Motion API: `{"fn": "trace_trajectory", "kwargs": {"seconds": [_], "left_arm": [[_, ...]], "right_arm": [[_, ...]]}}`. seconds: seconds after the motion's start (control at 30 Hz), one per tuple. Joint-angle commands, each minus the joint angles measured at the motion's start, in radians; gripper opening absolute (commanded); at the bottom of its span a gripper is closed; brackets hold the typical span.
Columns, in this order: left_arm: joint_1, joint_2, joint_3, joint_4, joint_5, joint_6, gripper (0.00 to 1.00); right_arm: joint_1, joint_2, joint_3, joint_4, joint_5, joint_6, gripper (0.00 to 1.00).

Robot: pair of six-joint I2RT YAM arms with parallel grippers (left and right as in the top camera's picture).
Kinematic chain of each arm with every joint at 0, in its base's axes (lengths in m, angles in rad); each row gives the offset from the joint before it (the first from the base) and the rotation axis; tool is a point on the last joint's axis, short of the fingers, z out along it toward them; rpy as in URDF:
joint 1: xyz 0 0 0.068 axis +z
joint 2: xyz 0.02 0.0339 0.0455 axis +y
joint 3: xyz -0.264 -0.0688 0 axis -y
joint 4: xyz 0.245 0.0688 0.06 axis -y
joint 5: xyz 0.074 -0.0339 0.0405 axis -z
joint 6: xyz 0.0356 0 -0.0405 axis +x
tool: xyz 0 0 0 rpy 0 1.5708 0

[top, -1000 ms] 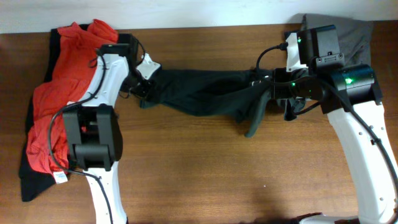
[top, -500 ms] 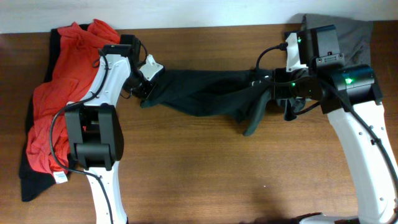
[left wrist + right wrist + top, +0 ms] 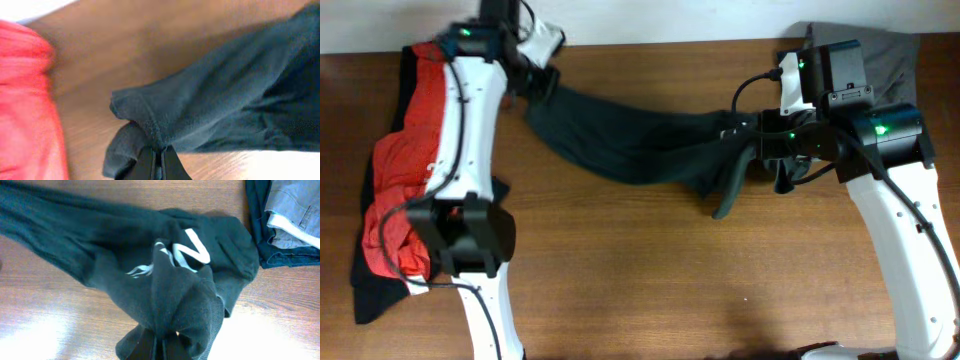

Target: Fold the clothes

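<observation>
From above, the black T-shirt (image 3: 630,140) lies stretched in a long band across the far half of the wooden table (image 3: 650,280), running from far left to the right and sagging slightly toward the near side in the middle, with a loose end trailing nearer at its right. The left gripper (image 3: 528,82), at the far-left edge, meets the shirt's left end; the right gripper (image 3: 745,135) meets its right end, and both pairs of fingers are shut on it. The red T-shirt (image 3: 395,190) is heaped along the left side on top of a dark cloth (image 3: 365,290), partly under the left arm. A grey garment (image 3: 900,50) lies at the far-right corner behind the right arm. In the left wrist view, the left gripper (image 3: 157,162) is clamped tight on a folded edge of the black T-shirt (image 3: 215,100), which lifts off the table (image 3: 125,40); the blurred red T-shirt (image 3: 25,100) fills the left side. In the right wrist view, the right gripper (image 3: 157,347) is pinched on a bunched ridge of the black T-shirt (image 3: 100,245), white letters (image 3: 192,247) showing among the folds, and a folded stack (image 3: 295,215) of grey and dark blue cloth sits far right
</observation>
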Motion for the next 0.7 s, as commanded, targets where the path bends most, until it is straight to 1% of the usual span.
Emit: {"fn": "trace_trajectory", "kwargs": {"seconds": [0.0,0.1,0.17,0.27,0.33,0.5,0.53,0.67], "left_arm": [[0.008,-0.063,0.166,-0.092,-0.095,-0.032,0.01],[0.008,-0.064,0.253,-0.21,-0.138,-0.032,0.0],[0.008,-0.066,0.282,-0.275,-0.142,-0.034,0.01],[0.008,-0.093,0.288,-0.353,-0.154,-0.077,0.01],[0.008,-0.116,0.288,-0.353,-0.171,-0.138,0.0],[0.004,-0.207,0.288,-0.353,-0.171,-0.174,0.01],[0.004,-0.245,0.287,-0.353,-0.171,-0.192,0.0],[0.004,-0.33,0.261,-0.353,-0.17,-0.243,0.01]], "right_arm": [[-0.002,-0.005,0.015,0.003,0.016,0.003,0.04],[-0.002,-0.023,0.015,-0.001,0.011,0.004,0.04],[-0.002,-0.06,0.015,-0.012,0.011,0.013,0.04],[-0.002,-0.169,0.015,-0.056,0.012,0.015,0.04],[-0.002,-0.212,0.015,-0.086,0.012,0.015,0.04],[-0.002,-0.274,0.015,-0.14,0.02,0.016,0.04],[-0.002,-0.276,0.015,-0.148,0.021,0.037,0.04],[-0.002,-0.275,0.015,-0.175,0.022,0.042,0.04]]}}
